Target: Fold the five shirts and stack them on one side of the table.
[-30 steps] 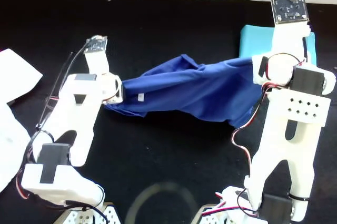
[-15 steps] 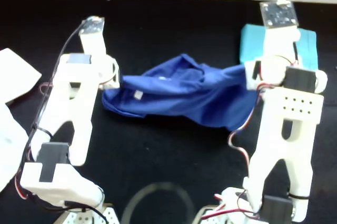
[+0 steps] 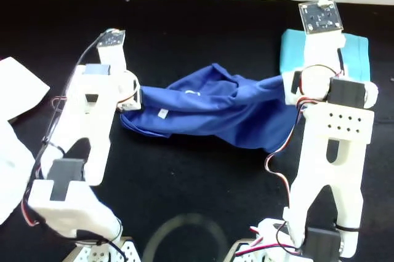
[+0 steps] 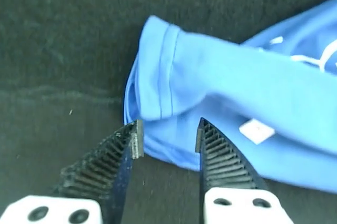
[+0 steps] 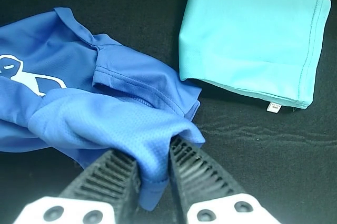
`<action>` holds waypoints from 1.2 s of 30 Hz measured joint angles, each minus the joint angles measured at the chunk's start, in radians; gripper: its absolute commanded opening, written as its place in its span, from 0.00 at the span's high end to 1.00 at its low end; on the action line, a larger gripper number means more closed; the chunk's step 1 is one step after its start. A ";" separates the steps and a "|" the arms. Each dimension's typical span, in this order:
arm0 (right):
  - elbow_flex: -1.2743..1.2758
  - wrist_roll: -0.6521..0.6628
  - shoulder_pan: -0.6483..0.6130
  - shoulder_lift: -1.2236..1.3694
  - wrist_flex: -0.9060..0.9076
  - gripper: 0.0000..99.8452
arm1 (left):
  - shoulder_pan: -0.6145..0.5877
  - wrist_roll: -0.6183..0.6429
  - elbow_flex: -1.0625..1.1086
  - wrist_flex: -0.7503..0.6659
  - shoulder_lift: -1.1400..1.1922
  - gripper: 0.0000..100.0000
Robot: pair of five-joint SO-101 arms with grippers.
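Beside the folded teal shirt (image 5: 253, 40), blue shirt (image 3: 209, 111) lies bunched on black table (image 3: 184, 28). Right gripper (image 5: 155, 155) clamped on the end nearest it; left gripper (image 4: 168, 128) fingers apart over the far end.

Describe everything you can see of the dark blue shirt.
The blue shirt is thin mesh-like fabric with a white print and a small white tag. It lies crumpled and stretched across the black table. The right end effector pinches one bunched end beside a folded turquoise shirt; the left end effector stands open at the other end.
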 measured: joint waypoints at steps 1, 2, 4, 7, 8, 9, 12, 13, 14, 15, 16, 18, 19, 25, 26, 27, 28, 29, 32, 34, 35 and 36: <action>0.000 0.000 0.000 0.000 0.000 0.99 | 0.000 0.000 0.000 -0.025 0.012 0.83; 0.000 0.000 0.000 0.000 0.000 0.99 | 0.000 0.002 0.000 -0.051 0.025 0.83; 0.000 0.000 0.000 0.000 0.000 0.99 | 0.000 0.002 0.000 -0.097 0.052 0.83; 0.000 0.000 0.000 0.000 0.000 0.99 | 0.000 0.002 0.000 -0.166 0.094 0.83; 0.000 0.000 0.000 0.000 0.000 0.99 | 0.000 0.002 0.000 -0.184 0.100 0.83; 0.000 0.000 0.000 0.000 0.000 0.99 | 0.000 0.000 0.000 -0.204 0.104 0.83; 0.000 0.000 0.000 0.000 0.000 0.99 | 0.000 0.000 0.000 -0.241 0.114 0.83; 0.000 0.000 0.000 0.000 0.000 0.99 | 0.000 0.000 0.000 -0.253 0.120 0.83; 0.000 0.000 0.000 0.000 0.000 0.99 | 0.000 0.000 0.000 -0.264 0.121 0.83; 0.000 0.000 0.000 0.000 0.000 0.99 | 0.000 0.000 0.000 -0.275 0.129 0.83; 0.000 0.000 0.000 0.000 0.000 0.99 | 0.000 0.000 0.000 -0.285 0.135 0.84; 0.000 0.000 0.000 0.000 0.000 0.99 | 0.000 0.000 -0.005 -0.292 0.153 0.91; 0.000 0.000 0.000 0.000 0.000 0.99 | 0.000 0.000 -0.014 -0.293 0.160 0.97; 0.000 0.000 -0.003 0.000 0.000 0.99 | 0.002 0.002 -0.075 -0.293 0.196 0.99; 0.000 0.000 -0.003 0.000 0.000 0.99 | 0.002 0.002 -0.081 -0.292 0.196 0.99; 0.000 0.000 -0.003 0.000 0.000 0.99 | 0.002 0.002 -0.087 -0.284 0.196 0.99; 0.000 0.000 -0.003 0.000 0.000 0.99 | 0.002 0.002 -0.100 -0.270 0.196 0.99; 0.000 0.000 -0.003 0.000 0.000 0.99 | 0.002 0.002 -0.115 -0.250 0.198 0.99; 0.000 0.000 -0.003 0.000 0.000 0.99 | 0.002 0.002 -0.192 -0.129 0.198 0.99; 0.000 0.000 -0.003 0.000 0.000 0.99 | 0.002 0.000 -0.259 -0.009 0.198 0.99; 0.000 0.000 -0.003 0.000 0.000 0.99 | 0.002 0.000 -0.296 0.058 0.198 0.99; 0.000 0.000 -0.003 0.000 0.000 0.99 | 0.002 0.000 -0.331 0.129 0.198 0.99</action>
